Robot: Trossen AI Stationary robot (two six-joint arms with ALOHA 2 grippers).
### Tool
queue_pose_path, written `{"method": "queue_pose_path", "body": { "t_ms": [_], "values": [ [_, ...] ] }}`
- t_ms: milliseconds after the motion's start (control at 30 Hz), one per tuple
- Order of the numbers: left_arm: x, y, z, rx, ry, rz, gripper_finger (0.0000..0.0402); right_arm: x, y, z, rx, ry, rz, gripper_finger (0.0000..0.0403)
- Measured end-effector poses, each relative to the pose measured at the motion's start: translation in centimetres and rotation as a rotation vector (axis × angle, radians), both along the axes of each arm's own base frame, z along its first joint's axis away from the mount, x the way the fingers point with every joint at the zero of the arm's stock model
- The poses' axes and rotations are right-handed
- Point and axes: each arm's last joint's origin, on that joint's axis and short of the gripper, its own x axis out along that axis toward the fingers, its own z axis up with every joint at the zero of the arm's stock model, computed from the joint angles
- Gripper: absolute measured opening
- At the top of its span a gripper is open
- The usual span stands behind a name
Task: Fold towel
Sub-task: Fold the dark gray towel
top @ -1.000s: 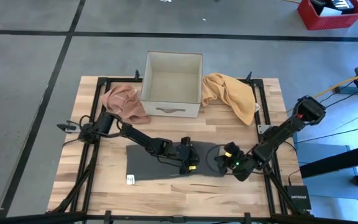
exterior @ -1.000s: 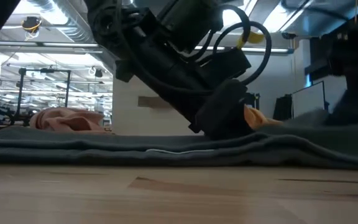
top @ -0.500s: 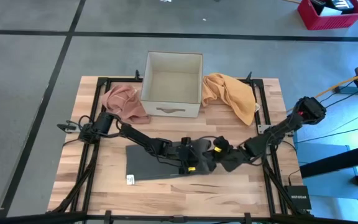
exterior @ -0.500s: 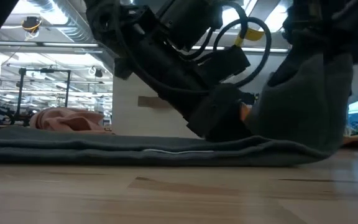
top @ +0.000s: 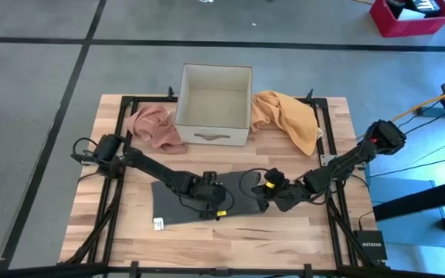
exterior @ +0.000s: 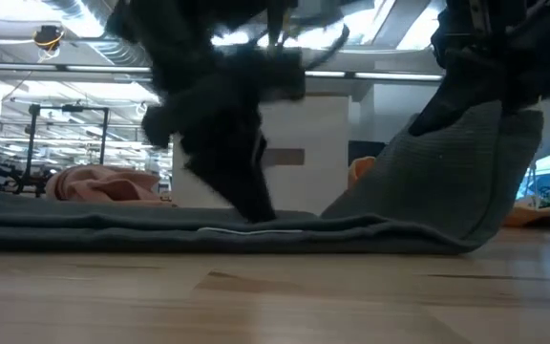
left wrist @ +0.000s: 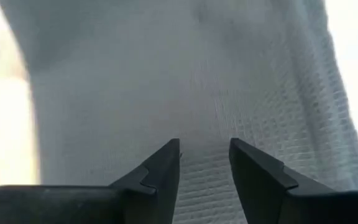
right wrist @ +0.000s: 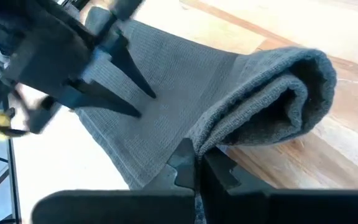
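1. Since a second ago: right end of the grey towel (top: 195, 199) lifted and carried leftward, doubled over itself; left gripper (top: 221, 212) slid a little to the left, now near the towel's middle.
2. Wooden surface (top: 284, 232): carries the towel flat across its front half, long side running left to right, clear of the open box (top: 213, 104) at the back. Leaves room to fold without snagging the pink cloth (top: 154, 126) or the orange cloth (top: 288, 116) lying on either side of that box.
3. Grey towel: mostly flat, right edge raised and curled back toward the centre, seen in the low view as a slanted sheet (exterior: 466, 172) rising from a fold on the surface. Held up so, probably, to lay one half over the other.
4. Left gripper: fingers (left wrist: 160, 171) spread partway, tips down on the flat cloth, nothing between them. Likely pinning the lower layer so the pull from the right does not drag it.
5. Right gripper (top: 267, 191): pressed together, pinching the towel's rolled edge (right wrist: 272, 99), just right of the left gripper and above the flat layer.
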Motion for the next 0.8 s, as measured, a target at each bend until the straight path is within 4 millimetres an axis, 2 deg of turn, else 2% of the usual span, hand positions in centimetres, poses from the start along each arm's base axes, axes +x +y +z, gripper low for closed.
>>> {"method": "queue_pose_path", "body": {
  "t_ms": [133, 367, 533, 800],
  "values": [
    [0.1, 0.0, -2.1, -0.029, -0.066, 0.05, 0.0131, 0.2, 0.0, 0.2, 0.014, -0.023, -0.004, 0.0004],
    [1.7, 0.0, -3.7, 0.017, -0.195, 0.006, 0.0131, 1.7, -1.1, 1.0, 0.047, -0.114, -0.01, 0.0007],
    [2.5, 0.4, -3.7, -0.001, -0.278, 0.02, 0.0131, 2.8, -1.7, 0.9, 0.055, -0.162, -0.001, 0.0004],
    [3.1, -0.4, -2.6, 0.015, -0.268, -0.011, 0.0131, 4.8, -2.5, 1.1, 0.04, -0.288, 0.066, 0.0005]
  ]
}}
